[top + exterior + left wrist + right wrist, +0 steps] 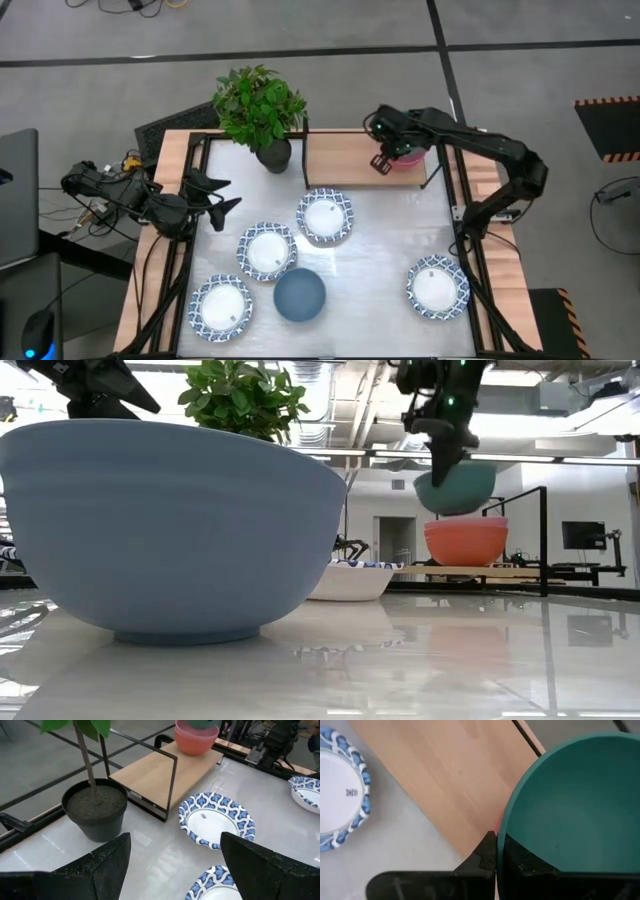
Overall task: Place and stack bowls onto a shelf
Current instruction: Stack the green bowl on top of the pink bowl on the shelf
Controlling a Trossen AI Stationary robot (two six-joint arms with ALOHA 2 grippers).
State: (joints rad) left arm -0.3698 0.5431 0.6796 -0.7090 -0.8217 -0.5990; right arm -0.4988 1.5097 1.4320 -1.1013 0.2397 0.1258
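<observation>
Steel tabletop [380, 270] carries our four patterned bowls | right gripper [496, 851] pinches green bowl [575, 805] above pink stack [466, 542] at shelf [345, 157] right end | left gripper [172, 865] spread wide at left edge

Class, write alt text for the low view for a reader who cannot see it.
The right gripper holds a dark green bowl just above two stacked pink bowls on the light wooden shelf. A slate blue bowl fills the foreground.

Green bowl [570, 805] – teal-green; stacked pink bowls [466, 542] – salmon; slate-blue bowl [299, 295]; four white bowls [324, 216] with blue patterned rims; light wooden shelf [345, 158].
</observation>
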